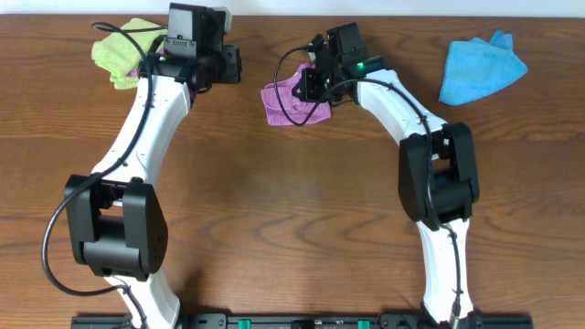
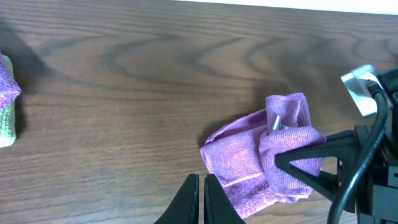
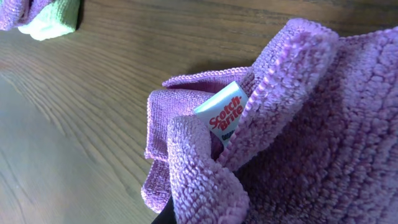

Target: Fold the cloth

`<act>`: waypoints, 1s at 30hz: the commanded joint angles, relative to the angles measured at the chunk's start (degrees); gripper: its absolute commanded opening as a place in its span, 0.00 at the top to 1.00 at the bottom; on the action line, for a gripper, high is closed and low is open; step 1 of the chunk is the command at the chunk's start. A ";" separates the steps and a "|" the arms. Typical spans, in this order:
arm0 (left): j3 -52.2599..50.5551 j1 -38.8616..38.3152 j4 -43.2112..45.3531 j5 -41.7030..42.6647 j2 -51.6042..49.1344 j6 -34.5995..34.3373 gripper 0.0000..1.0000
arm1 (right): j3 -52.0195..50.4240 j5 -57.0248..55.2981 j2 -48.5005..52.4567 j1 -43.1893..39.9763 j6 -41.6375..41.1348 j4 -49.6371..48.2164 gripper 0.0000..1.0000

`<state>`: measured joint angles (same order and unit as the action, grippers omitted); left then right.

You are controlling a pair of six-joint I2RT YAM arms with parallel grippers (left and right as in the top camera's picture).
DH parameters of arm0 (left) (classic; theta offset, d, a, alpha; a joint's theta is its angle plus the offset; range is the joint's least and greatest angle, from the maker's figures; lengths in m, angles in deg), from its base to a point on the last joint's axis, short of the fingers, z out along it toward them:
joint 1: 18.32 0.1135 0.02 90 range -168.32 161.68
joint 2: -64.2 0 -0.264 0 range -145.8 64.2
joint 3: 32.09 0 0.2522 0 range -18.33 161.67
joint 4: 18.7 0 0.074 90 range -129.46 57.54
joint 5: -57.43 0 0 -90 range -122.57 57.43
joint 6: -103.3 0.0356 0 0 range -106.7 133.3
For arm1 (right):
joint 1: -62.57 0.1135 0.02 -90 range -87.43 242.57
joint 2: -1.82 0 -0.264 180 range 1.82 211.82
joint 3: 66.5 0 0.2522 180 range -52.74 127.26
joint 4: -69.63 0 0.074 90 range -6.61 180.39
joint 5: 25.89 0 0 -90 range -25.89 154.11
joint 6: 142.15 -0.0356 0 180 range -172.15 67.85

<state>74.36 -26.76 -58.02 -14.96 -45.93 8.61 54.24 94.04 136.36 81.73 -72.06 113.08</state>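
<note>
1. Pinching a raised fold of the cloth (image 1: pixel 291 102), the right gripper (image 1: pixel 313 87) has its fingers pressed together on the fabric, which bunches up around them.
2. The cloth sits crumpled, not spread flat, on the far middle part of the table (image 1: pixel 274 201). Most of it lies on the wood to the left of the right gripper, and one edge is lifted.
3. In the right wrist view the cloth fills most of the picture. Its thick stitched hem curls over, and a small white tag (image 3: pixel 224 115) with red lettering sticks out between two folds.
4. The left gripper (image 2: pixel 203 194) has its fingers pressed together with nothing between them. In its own wrist view the tips point at the near edge of the cloth, just beside it; they are well above the table.
5. From overhead, the left gripper lies to the left of the cloth and apart from it, facing the right gripper across it.
6. A green cloth (image 1: pixel 126 50) lies crumpled at the far left corner, partly under the left arm, with a bit of purple fabric (image 2: pixel 7 81) resting against it.
7. A blue cloth (image 1: pixel 480 68) lies rumpled at the far right, well apart from both grippers.
</note>
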 commanded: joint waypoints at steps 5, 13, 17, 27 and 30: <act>-0.26 0.17 -0.09 0.48 1.31 -0.26 0.93 | 1.07 -0.39 -1.77 0.76 -1.09 -0.07 0.95; -0.26 0.20 0.28 0.42 1.31 -0.26 0.93 | 1.09 4.28 -1.79 0.76 -1.09 -0.37 0.01; -0.26 0.20 0.66 0.20 1.31 -0.26 0.92 | 1.14 8.15 -1.79 0.63 -1.09 -0.55 0.01; -0.26 2.29 -2.91 0.59 1.29 -0.33 0.57 | 6.14 10.40 -4.04 -3.61 0.79 4.22 0.01; -0.26 3.56 -5.09 3.13 1.29 -0.42 0.39 | 10.56 6.23 -6.21 -6.16 5.25 11.91 0.01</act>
<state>74.33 -24.66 -62.00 -14.22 -45.93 8.53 60.27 102.94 135.42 78.69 -71.33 121.93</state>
